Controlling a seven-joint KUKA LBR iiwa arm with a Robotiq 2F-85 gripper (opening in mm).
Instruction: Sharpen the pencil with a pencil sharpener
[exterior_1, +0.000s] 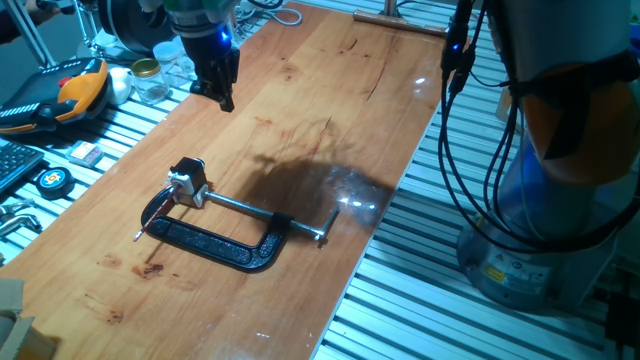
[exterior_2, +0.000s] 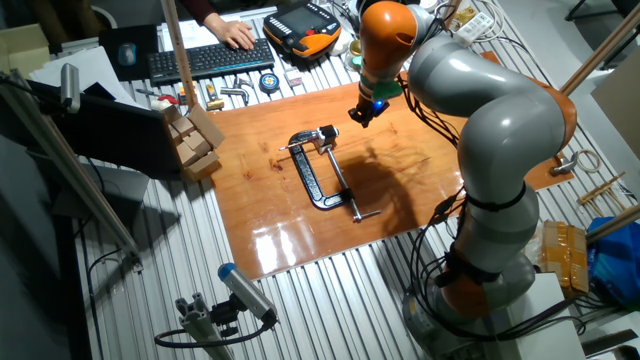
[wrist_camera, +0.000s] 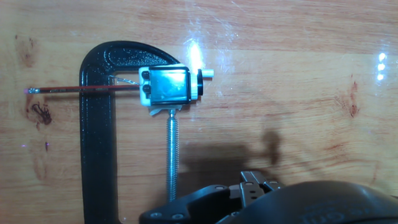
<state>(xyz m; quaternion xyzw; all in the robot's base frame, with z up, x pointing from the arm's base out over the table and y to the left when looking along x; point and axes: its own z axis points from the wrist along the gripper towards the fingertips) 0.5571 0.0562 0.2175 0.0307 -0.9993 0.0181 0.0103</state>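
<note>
Hand view: pencil (wrist_camera: 84, 89) lies flat across the C-clamp (wrist_camera: 97, 130) frame, its right end inside the pencil sharpener (wrist_camera: 169, 86), which the clamp screw holds. Desk (exterior_1: 330, 110) mid-area. Gripper (exterior_1: 222, 88) hovers apart, fingers together, empty. No legible markings.

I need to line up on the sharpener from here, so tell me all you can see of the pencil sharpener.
The pencil sharpener is a small boxy block, shiny metal on its face with a black end and a white knob. It sits on the wooden table in the mouth of the black C-clamp, with the screw rod meeting its side. The pencil lies flat, one end running into it. The tool hangs clear above.
</note>
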